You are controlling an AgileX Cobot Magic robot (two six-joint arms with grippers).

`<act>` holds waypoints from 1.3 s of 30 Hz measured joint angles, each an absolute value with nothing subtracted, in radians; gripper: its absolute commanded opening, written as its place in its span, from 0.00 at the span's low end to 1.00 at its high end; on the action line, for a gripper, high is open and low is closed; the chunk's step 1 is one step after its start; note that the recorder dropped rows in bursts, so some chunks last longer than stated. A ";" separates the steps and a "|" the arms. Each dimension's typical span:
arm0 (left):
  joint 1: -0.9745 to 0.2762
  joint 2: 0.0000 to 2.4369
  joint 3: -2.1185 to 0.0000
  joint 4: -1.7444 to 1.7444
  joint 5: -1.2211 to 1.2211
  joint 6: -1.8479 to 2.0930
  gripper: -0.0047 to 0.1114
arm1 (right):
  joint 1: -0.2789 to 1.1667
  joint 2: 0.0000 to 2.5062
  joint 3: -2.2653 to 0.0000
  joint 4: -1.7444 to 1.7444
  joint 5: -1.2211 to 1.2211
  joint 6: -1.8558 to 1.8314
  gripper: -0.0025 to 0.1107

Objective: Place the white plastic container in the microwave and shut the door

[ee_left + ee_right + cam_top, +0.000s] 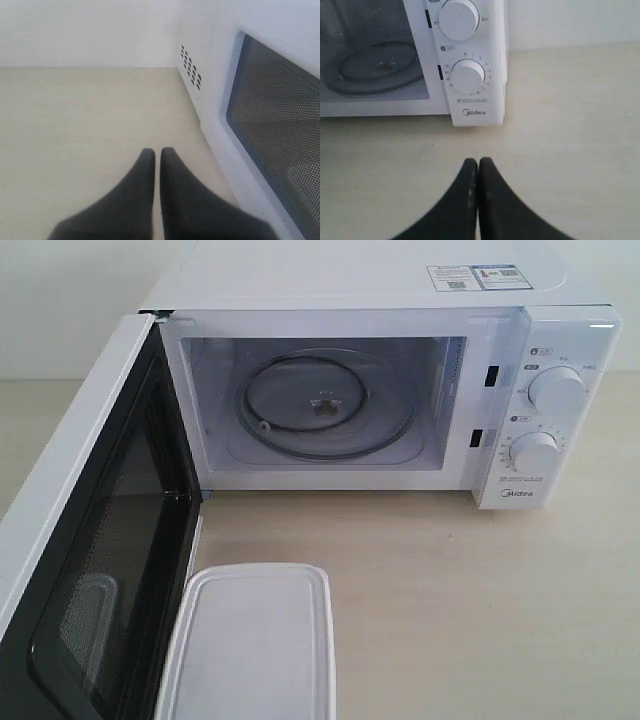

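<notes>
The white microwave stands at the back of the table with its door swung wide to the left, black mesh inner face showing. Its glass turntable is bare. On the table in front, next to the door's free end, lies the white plastic container with its lid on. Neither gripper shows in the exterior view. My left gripper is shut and empty over the table, beside the door's outer face. My right gripper is shut on nothing, above the table in front of the microwave's dial panel.
Two round dials sit on the microwave's right panel. Vent holes mark its left side wall. Light wooden table stretches to the right of the container. A pale wall runs behind.
</notes>
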State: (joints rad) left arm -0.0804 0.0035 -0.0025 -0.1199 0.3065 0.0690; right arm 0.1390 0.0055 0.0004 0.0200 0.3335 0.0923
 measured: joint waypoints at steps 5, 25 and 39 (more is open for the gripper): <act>-0.080 0.003 -0.003 -0.120 0.307 0.069 0.08 | 0.139 0.005 0.000 0.000 0.242 0.075 0.02; -0.080 0.003 -0.003 -0.120 0.307 0.069 0.08 | 0.139 0.069 -0.437 0.069 -0.047 0.034 0.02; -0.080 0.003 -0.003 -0.120 0.307 0.069 0.08 | 0.139 0.570 -0.806 0.127 0.669 0.031 0.02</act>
